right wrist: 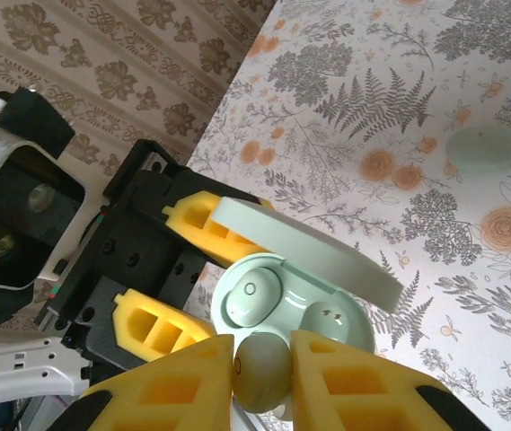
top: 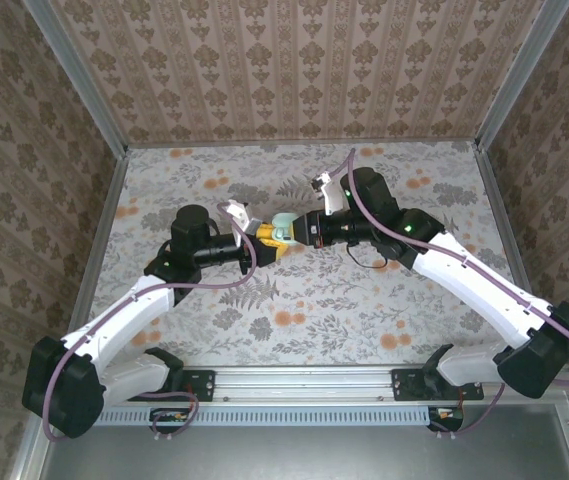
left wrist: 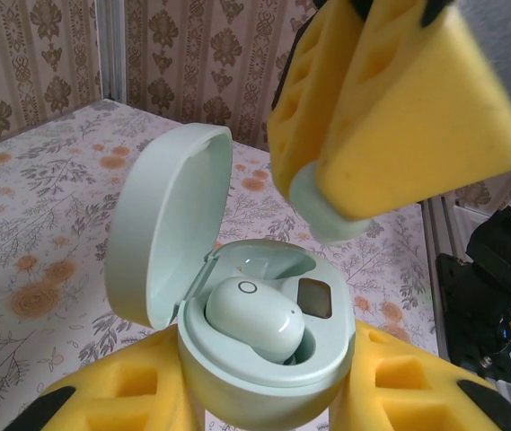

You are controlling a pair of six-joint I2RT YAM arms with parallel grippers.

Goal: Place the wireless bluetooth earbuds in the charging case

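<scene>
My left gripper (left wrist: 264, 400) is shut on the mint-green charging case (left wrist: 259, 364), held off the table with its lid (left wrist: 161, 224) swung open. One earbud (left wrist: 253, 316) sits in the case's left socket; the other socket (right wrist: 334, 321) is bare. A second earbud (right wrist: 262, 373) is pinched between the yellow fingers of my right gripper (right wrist: 262, 377), which hovers just over the case's rim. In the left wrist view that earbud (left wrist: 327, 214) hangs above and to the right of the case. From the top camera, both grippers (top: 262, 240) (top: 302, 228) meet at the case (top: 282, 230) mid-table.
The floral tablecloth (top: 364, 300) is walled in by patterned panels on three sides. A pale green oval patch (right wrist: 481, 148) lies on the cloth beyond the case. The arms' rail (top: 304, 380) runs along the near edge.
</scene>
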